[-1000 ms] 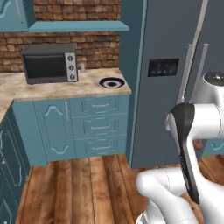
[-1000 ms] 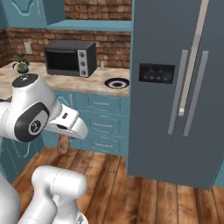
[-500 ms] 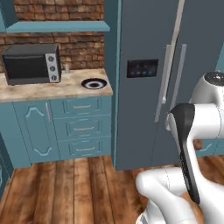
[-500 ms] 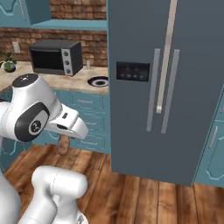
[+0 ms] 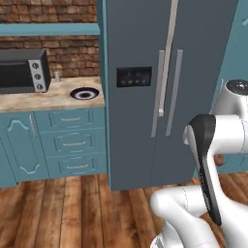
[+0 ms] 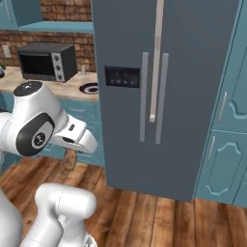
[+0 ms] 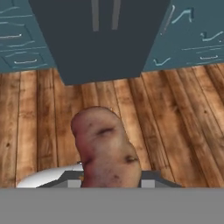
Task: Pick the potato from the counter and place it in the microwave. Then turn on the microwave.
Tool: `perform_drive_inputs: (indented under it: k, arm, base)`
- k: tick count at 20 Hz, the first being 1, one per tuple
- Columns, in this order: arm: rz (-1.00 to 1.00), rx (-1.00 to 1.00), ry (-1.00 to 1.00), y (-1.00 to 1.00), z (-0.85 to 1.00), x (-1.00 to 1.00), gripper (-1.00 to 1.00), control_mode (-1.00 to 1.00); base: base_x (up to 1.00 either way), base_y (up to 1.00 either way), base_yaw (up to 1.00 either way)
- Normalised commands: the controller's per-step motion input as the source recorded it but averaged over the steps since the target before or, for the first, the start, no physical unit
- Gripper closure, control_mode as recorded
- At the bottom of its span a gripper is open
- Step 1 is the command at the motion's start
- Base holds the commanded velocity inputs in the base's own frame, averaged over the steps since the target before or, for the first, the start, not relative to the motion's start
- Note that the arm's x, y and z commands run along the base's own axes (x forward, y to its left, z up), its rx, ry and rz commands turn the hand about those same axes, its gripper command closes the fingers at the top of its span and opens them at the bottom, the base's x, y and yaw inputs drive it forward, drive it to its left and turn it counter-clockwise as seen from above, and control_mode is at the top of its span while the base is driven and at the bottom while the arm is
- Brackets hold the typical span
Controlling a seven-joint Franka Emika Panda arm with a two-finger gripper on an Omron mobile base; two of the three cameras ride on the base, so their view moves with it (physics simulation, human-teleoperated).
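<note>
The jaws are clamped on the potato (image 7: 105, 148), which juts forward from the gripper (image 7: 107, 181) over the wood floor (image 7: 175, 113); in the right base view the potato (image 6: 70, 158) hangs below the white wrist. Straight ahead stands the tall grey refrigerator (image 5: 160, 87), with teal cabinets (image 6: 226, 140) to its right. Left of it, on the counter (image 5: 53, 97), sit a small black-and-silver toaster oven (image 5: 24, 71) and a dark round dish (image 5: 85, 93) — not the built-in microwave the task wants. The risk, as I judge it: taking that countertop box for the target, or the potato slipping free while carried — only its rear end sits between the fingers.
</note>
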Motion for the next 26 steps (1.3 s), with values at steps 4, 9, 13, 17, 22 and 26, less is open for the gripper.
perform_drive_inputs:
  k: [4,9,13,17,22,26]
  arm:
    - [0.0,0.0,0.0,0.0,0.0,0.0,1.0,1.0]
    - [0.0,0.0,0.0,0.0,0.0,0.0,1.0,1.0]
    - [0.0,0.0,0.0,0.0,0.0,0.0,1.0,1.0]
    - [0.0,0.0,0.0,0.0,0.0,0.0,1.0,1.0]
    - [0.0,0.0,0.0,0.0,0.0,0.0,1.0,1.0]
    - [0.0,0.0,0.0,0.0,0.0,0.0,1.0,1.0]
  base:
    - [-0.15,-0.61,0.02]
    - [-0.15,-0.6,0.01]
    - [-0.16,-0.6,0.01]
    - [-0.18,-0.6,0.0]
    - [-0.26,-0.59,0.0]
    - [-0.3,-0.58,0.0]
